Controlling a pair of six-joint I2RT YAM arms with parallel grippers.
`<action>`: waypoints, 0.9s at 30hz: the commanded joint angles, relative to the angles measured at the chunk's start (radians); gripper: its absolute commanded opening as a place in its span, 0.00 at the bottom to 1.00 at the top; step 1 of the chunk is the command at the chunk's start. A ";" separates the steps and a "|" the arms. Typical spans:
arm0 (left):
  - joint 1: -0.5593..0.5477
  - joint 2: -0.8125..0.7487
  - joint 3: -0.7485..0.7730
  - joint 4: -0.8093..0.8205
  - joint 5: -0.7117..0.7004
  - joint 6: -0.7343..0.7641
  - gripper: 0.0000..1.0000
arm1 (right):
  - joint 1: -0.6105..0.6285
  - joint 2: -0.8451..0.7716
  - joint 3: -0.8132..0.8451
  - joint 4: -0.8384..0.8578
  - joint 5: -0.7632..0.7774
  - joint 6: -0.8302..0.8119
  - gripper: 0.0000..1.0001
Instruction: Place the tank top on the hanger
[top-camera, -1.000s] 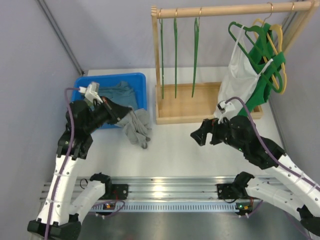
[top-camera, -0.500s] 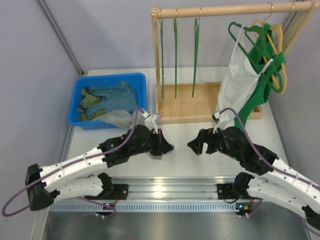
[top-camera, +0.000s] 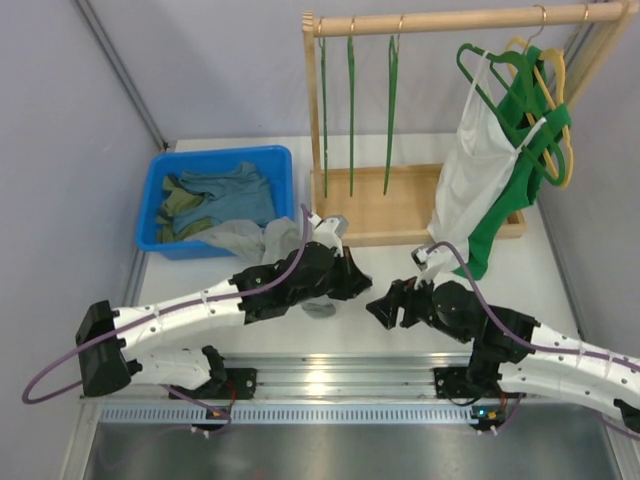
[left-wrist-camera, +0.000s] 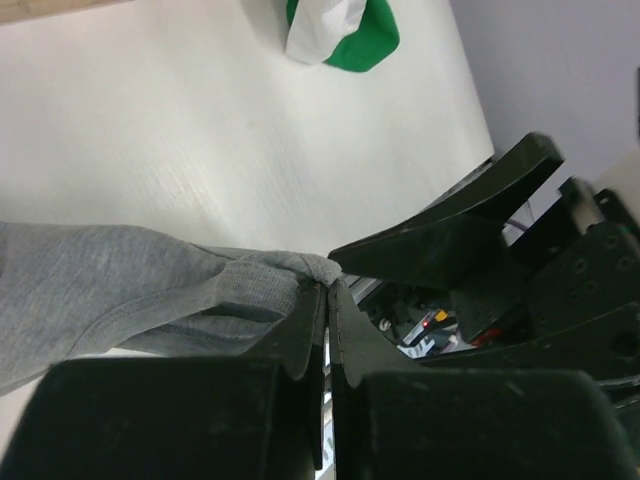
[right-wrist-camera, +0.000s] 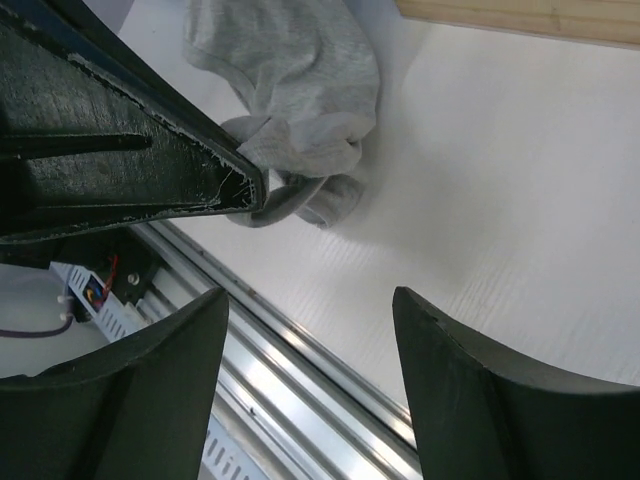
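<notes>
The left tool (left-wrist-camera: 325, 288) pinches just a fold of the soft light-grey jersey tank top (left-wrist-camera: 150, 285), which may slip; the right tool (right-wrist-camera: 308, 305) gapes empty.

No text, label, brand, number or sign can be read in any view. The small circuit board (right-wrist-camera: 85, 285) beside the rail at the bench's near edge is too blurred to show any marking.
</notes>
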 joint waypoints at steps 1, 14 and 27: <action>-0.005 0.025 0.057 0.085 -0.019 -0.037 0.00 | 0.042 -0.016 -0.039 0.179 0.087 0.011 0.66; -0.006 0.041 0.073 0.120 0.025 -0.098 0.00 | 0.160 0.124 -0.048 0.355 0.422 -0.062 0.68; -0.005 0.041 0.064 0.129 0.058 -0.115 0.02 | 0.192 0.107 -0.077 0.473 0.525 -0.134 0.06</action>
